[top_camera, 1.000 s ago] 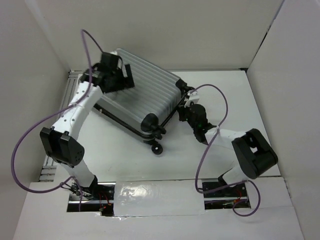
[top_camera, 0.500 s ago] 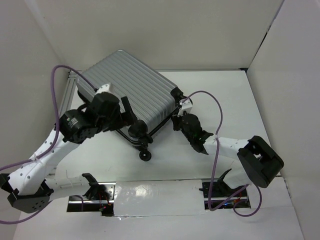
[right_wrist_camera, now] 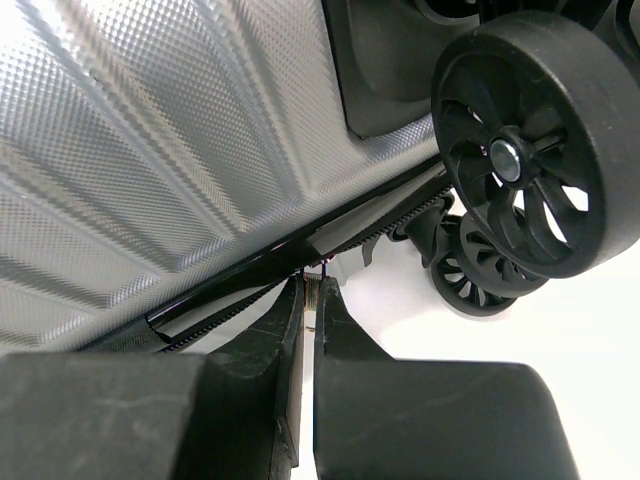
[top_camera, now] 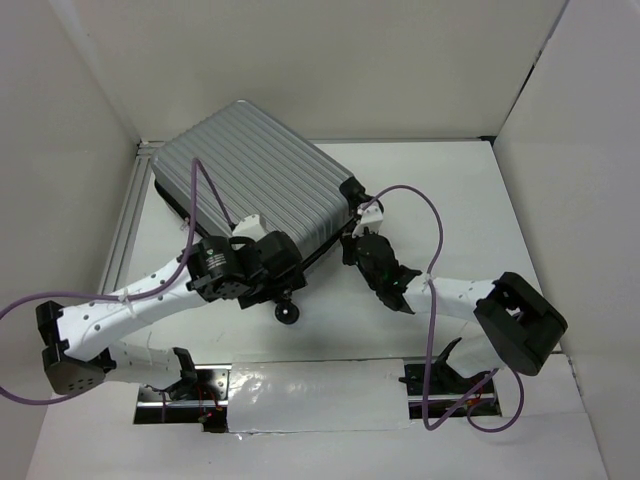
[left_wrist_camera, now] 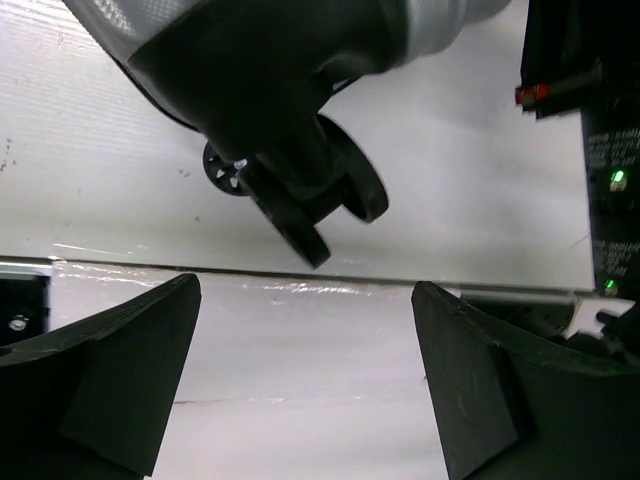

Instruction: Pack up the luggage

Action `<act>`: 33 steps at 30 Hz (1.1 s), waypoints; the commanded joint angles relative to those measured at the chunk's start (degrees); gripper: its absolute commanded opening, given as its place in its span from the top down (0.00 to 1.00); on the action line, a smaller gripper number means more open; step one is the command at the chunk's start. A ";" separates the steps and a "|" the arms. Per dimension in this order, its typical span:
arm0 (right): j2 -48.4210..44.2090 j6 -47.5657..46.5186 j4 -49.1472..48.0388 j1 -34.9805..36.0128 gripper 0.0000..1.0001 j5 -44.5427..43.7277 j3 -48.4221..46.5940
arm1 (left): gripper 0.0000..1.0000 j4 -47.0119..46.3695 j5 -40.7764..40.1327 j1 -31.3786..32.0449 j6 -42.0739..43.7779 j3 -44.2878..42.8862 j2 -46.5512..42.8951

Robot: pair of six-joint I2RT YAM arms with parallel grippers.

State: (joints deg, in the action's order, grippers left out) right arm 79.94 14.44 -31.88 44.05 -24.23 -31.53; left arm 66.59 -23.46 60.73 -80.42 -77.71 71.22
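The luggage is a closed silver ribbed suitcase lying slantwise at the back left of the white table. My left gripper is open and empty at its near corner, just beside a black wheel. In the left wrist view that wheel hangs above my spread fingers, with my left gripper over bare table. My right gripper is at the suitcase's right edge. In the right wrist view my right gripper is shut on a thin zipper pull at the black seam, beside two wheels.
White walls close in on the left, back and right. An aluminium rail runs along the table's left edge. A shiny taped strip lies at the near edge between the arm bases. The right arm's wrist shows lit green lights.
My left arm has swung from the suitcase's far top corner down to its near wheel corner. The suitcase has shifted toward the front left. My right gripper stays at the seam.
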 commanded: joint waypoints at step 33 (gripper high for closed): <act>-10.24 3.05 -4.68 5.96 1.00 -8.81 2.70 | 1.00 6.01 -11.25 1.15 -26.80 3.01 8.23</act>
State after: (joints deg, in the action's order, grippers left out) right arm 71.26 16.29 -32.91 49.36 -30.24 -28.51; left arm 69.56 -31.90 61.67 -106.02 -74.98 79.53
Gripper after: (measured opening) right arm 0.007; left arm 0.576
